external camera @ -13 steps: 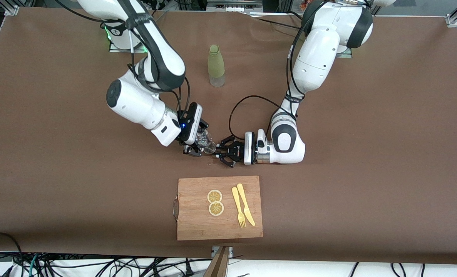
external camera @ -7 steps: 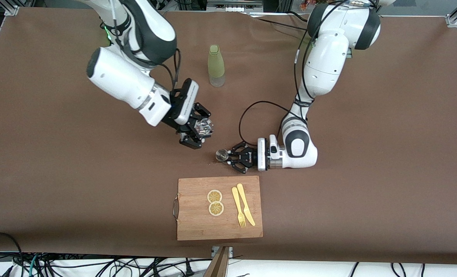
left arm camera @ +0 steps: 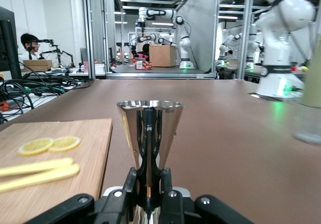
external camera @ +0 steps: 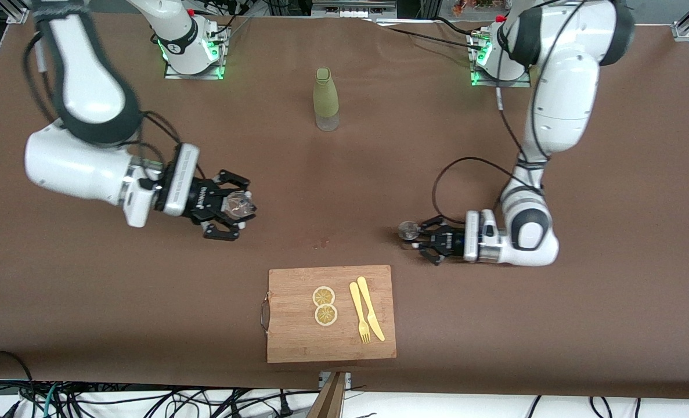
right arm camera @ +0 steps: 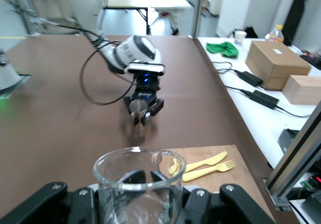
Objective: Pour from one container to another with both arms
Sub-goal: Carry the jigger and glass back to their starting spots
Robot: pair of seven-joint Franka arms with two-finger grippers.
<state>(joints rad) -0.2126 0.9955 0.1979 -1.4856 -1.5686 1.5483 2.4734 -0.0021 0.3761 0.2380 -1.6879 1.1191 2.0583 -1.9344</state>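
Right gripper [external camera: 237, 208] jaws pinch glass beaker [external camera: 239, 203]; left gripper [external camera: 419, 237] pinches steel jigger [external camera: 407, 230], low over table [external camera: 611, 290]. You've drawn both vessels well apart since meeting mid-table: pour looks done. Count: one bottle [external camera: 325, 99], one board [external camera: 331, 313], two lemon slices [external camera: 324, 305], one fork [external camera: 359, 312], one knife [external camera: 370, 308].

The right gripper [right arm camera: 143, 196] clamps a clear glass beaker [right arm camera: 139, 184] above the brown table [right arm camera: 60, 113], with the left gripper [right arm camera: 143, 111] well apart and the wooden cutting board [right arm camera: 220, 184] near the beaker.
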